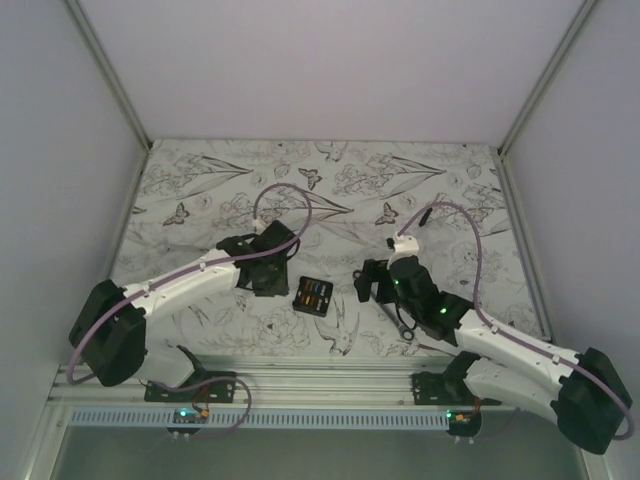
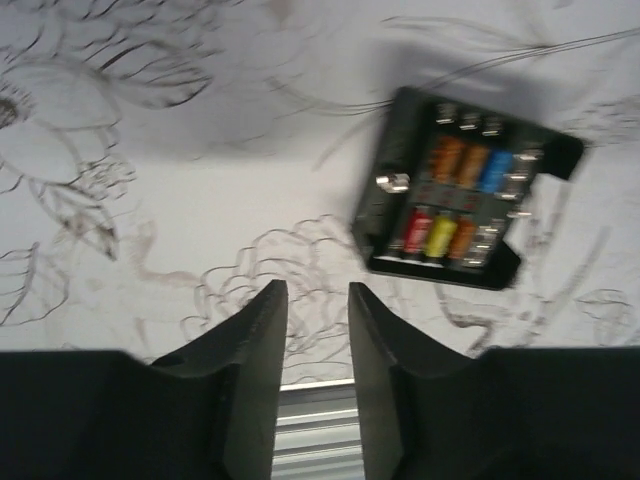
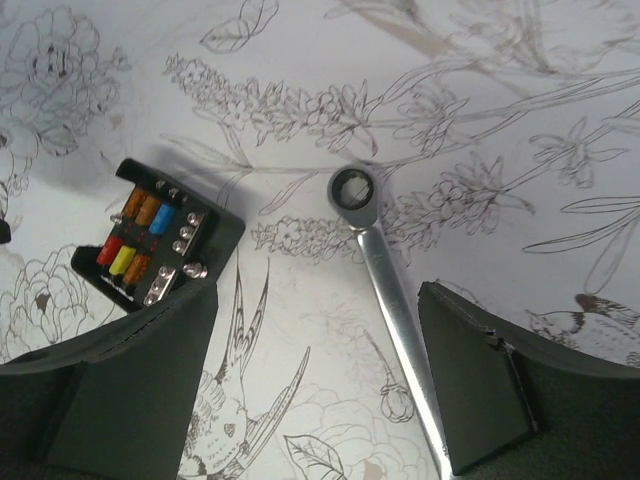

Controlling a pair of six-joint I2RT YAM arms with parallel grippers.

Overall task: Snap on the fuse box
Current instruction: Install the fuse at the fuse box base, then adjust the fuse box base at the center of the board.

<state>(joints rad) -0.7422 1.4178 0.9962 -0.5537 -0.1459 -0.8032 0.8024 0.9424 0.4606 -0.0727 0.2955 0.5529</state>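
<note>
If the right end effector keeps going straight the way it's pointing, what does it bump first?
The right end effector would probably meet the silver wrench, which lies between its open fingers. The fuse box sits off to one side, outside them. Depth is unclear.

Back wall [image 1: 320, 60]: plain, pale, evenly lit, at 12 o'clock.
Side walls [image 1: 50, 150]: pale panels at 9 and 3 o'clock.
Corner posts [image 1: 110, 75]: grey struts at 11 and 1 o'clock.
Table cover [image 1: 230, 170]: white, with line-drawn flowers, butterflies and birds.
Rail [image 1: 330, 385]: silver aluminium, along the 6 o'clock edge.
</note>
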